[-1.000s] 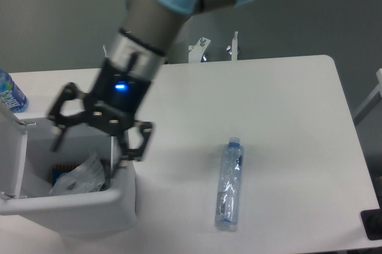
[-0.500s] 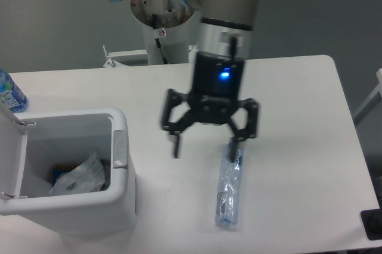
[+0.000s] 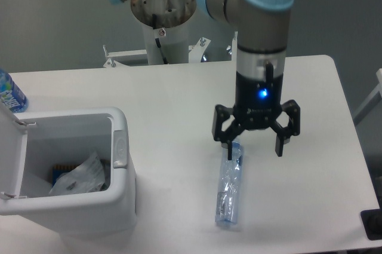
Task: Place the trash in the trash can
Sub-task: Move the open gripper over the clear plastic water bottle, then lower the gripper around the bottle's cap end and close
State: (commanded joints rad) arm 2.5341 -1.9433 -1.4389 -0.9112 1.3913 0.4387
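The crushed clear bottle [image 3: 228,189] lies lengthwise on the white table, cap end toward the back. My gripper [image 3: 255,150] is open and empty, hovering well above and slightly right of the bottle's cap end; its left finger [image 3: 228,144] is over the cap. The crumpled translucent wrapper [image 3: 80,176] lies inside the white trash can [image 3: 122,188] at the front left, whose lid [image 3: 13,152] stands open on the left side.
An uncrushed bottle with a blue label [image 3: 10,94] stands at the far left table edge behind the can. A grey latch tab [image 3: 120,149] sits on the can's right wall. A dark object [image 3: 372,224] is at the front right corner.
My gripper has swung from over the trash can rightward across the table to above the bottle's cap end, staying open. The wrapper stays in the can.
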